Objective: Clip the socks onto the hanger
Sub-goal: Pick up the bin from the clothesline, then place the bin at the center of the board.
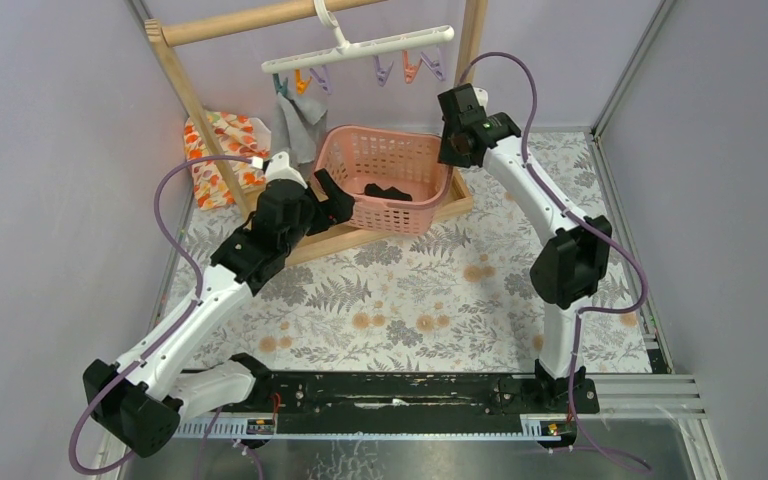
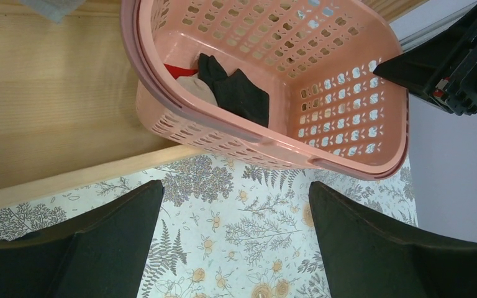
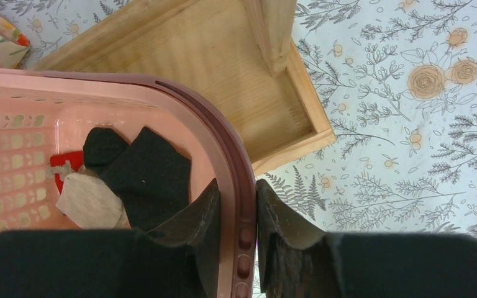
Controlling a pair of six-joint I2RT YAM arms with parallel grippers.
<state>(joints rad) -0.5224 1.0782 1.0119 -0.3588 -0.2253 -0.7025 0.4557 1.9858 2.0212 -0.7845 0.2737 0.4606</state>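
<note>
Inside the basket [image 3: 214, 115], socks [image 3: 149, 180] lie just beside the rim-pinching right tool [image 3: 238, 189].

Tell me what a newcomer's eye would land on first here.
The pink basket sits on the wooden tray at the back, with a black sock and a beige sock inside. The right gripper has its fingers closed over the basket's right rim. Above, the white hanger hooks on the wooden rail, a grey cloth dangling from its left end, and the left gripper hangs open beside the basket.
</note>
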